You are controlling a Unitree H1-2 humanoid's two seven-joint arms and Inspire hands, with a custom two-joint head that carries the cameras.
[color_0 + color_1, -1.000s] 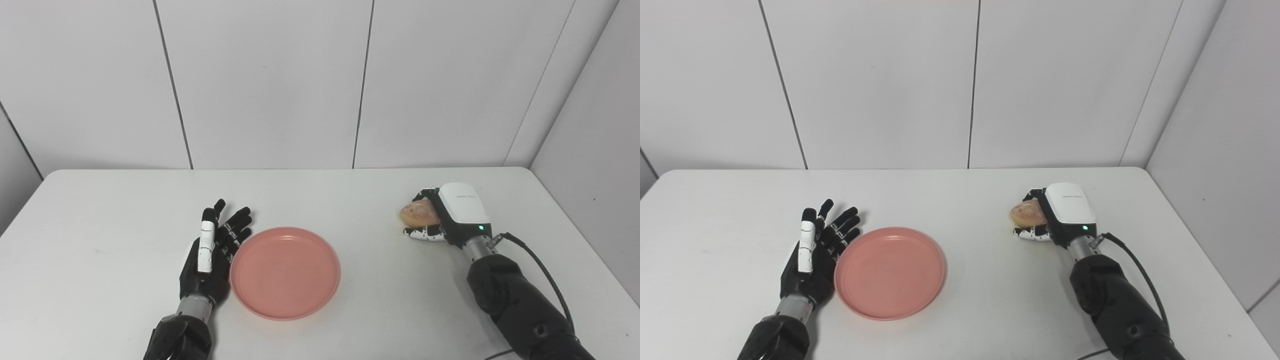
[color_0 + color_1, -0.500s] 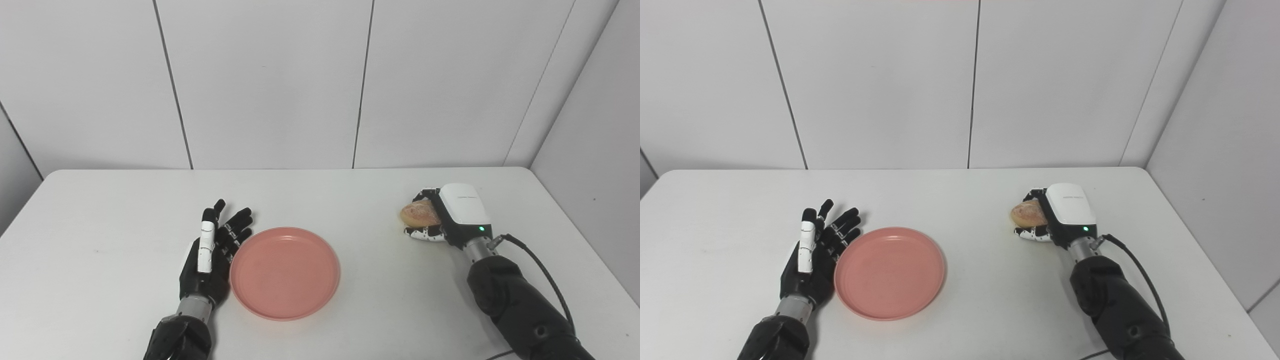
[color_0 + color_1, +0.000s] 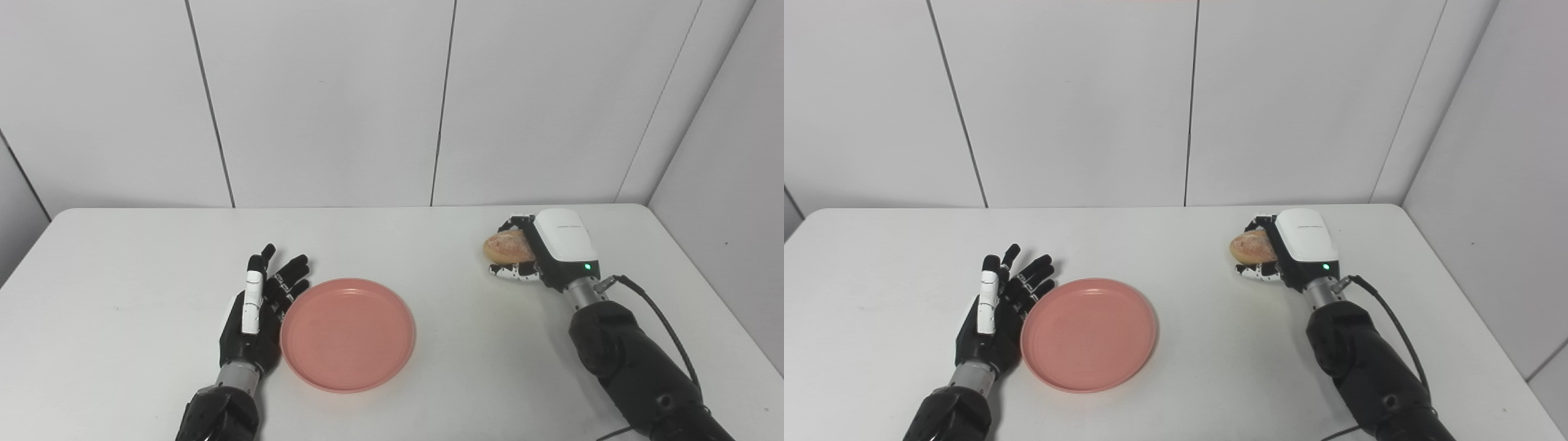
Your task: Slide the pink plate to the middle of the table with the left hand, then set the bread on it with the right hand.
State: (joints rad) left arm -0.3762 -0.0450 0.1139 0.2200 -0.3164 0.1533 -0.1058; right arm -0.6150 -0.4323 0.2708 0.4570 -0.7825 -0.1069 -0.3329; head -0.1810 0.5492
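Left eye view has the right hand [image 3: 545, 252] curled tight around the bread [image 3: 507, 247], fingers wrapped over the top and thumb tucked under, white back plate facing up with a green light glowing. That hand sits on the right side of the table [image 3: 122, 269], toward the far edge, and the loaf looks lifted just clear of the surface, a shadow showing beneath it. Bread pokes out of the grip to the left, its long axis running roughly left to right, rounded golden end pointing toward the middle of the table.

Over on the left, the left hand [image 3: 260, 309] lies spread wide, fingers fanned and apart, holding nothing, palm side turned toward the pink plate [image 3: 348, 334]. Its fingers sit right against the plate's left rim; whether they actually touch is hard to say. The plate lies flat near the middle of the table, a bit toward the near edge, nothing on it, well apart from the bread off to its far right.
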